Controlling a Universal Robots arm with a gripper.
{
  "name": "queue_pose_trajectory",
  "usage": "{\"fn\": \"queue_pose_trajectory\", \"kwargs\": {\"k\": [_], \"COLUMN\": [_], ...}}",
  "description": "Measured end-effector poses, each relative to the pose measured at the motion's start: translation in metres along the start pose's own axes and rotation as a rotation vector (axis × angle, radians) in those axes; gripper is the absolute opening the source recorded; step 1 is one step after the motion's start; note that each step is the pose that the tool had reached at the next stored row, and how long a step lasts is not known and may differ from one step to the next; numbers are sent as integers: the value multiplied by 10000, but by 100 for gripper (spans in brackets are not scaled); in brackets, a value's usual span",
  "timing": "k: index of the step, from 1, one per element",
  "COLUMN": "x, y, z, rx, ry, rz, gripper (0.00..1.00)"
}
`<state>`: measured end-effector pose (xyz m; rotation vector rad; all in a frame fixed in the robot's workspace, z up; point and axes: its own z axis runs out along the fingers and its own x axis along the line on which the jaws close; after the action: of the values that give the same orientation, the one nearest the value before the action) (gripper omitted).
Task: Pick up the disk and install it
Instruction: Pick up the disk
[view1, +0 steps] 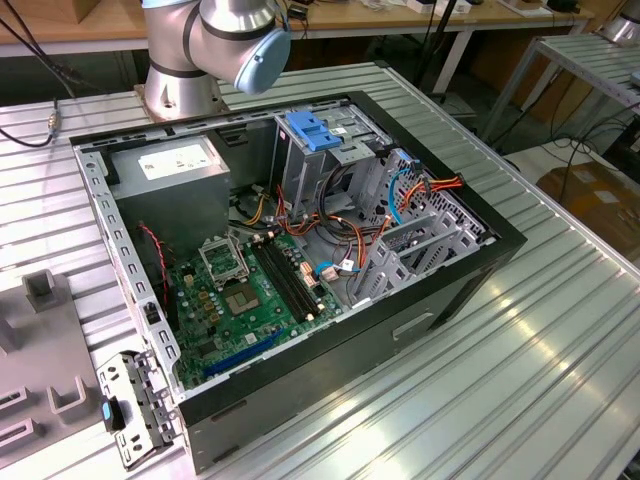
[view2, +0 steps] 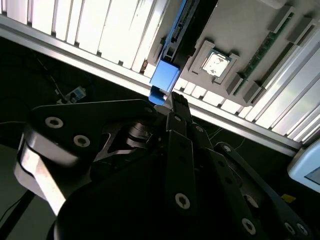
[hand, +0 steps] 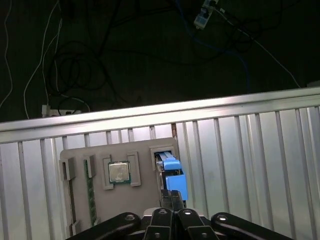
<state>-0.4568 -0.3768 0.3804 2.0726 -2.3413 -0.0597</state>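
Note:
In both wrist views my gripper (hand: 172, 199) (view2: 176, 102) is shut, its black fingertips near the blue end tab of the disk (hand: 175, 185) (view2: 163, 76). The disk stands upright below the fingers, a dark body with a blue rail running away toward the table. Under it lies a grey holder plate (hand: 140, 200), and the narrow slot (hand: 161, 152) at the disk's far end holds it. The open computer case (view1: 450, 300) lies on the table in the exterior view, with its grey drive cage (view1: 420, 240) at the exterior view's right.
On the holder plate sit a processor chip (hand: 119, 172) and a memory stick (hand: 90, 192). The case holds a motherboard (view1: 250, 290), a power supply (view1: 170, 175), a light-blue latch plate (view1: 312, 130) and loose cables (view1: 340, 225). The arm's base (view1: 190, 60) stands behind the case. Beyond the table edge (hand: 150, 112) cables lie on a dark floor.

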Motion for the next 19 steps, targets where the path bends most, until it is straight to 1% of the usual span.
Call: {"fn": "queue_pose_trajectory", "kwargs": {"k": [2,6,7,9,12,13,14,16,19], "x": [0,-6,-8,-9,-17,-44,-58,-64,-62], "y": [-1,-3,-4,-5,-6,-3,-1,0,12], "z": [28,113,148,183,257,295,326,361,441], "rx": [19,21,23,25,25,27,34,32,32], "ry": [2,3,3,3,5,5,7,12,14], "rz": [-3,-18,-26,-32,-31,-76,-171,-310,-375], "gripper": [11,36,42,42,60,66,66,66,66]}}
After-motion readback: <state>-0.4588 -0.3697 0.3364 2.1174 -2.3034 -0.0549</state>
